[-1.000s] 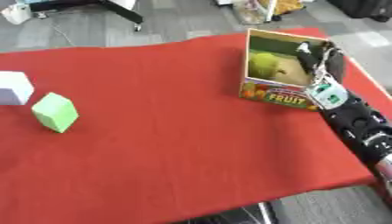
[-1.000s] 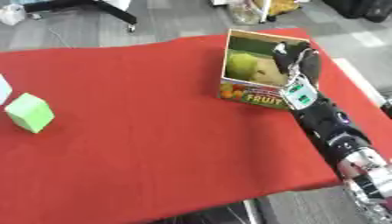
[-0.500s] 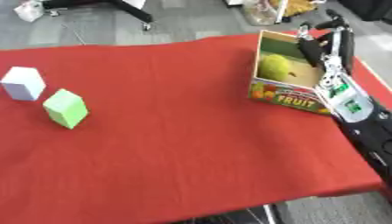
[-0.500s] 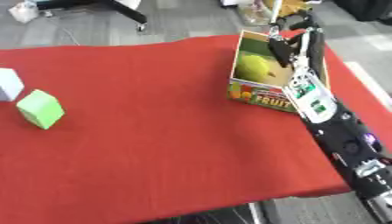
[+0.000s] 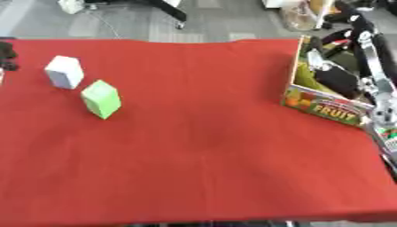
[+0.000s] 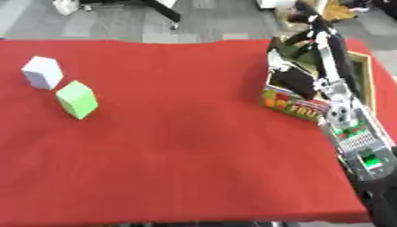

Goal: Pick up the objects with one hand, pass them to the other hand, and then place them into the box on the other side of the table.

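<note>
We are at the putting-in step. Our right hand (image 6: 298, 80) is up over the box (image 5: 325, 106) on the right side of the red table (image 5: 201, 150). The box has fruit pictures on its front. The hand looks dark and blurry there, but its fingers are open and it holds nothing. We can see something green inside the box, but we cannot tell what it is.

Two things are not in the box yet — a white block (image 5: 64, 72) and a green block (image 5: 102, 98). They stand just beside each other, far over on the left side, well apart from the box.

We think the next move is for our left hand (image 5: 6, 55) — we see only a dark bit of it at the left edge, so we cannot tell how it is held. It should reach for one block, lift it, and pass it across.
</note>
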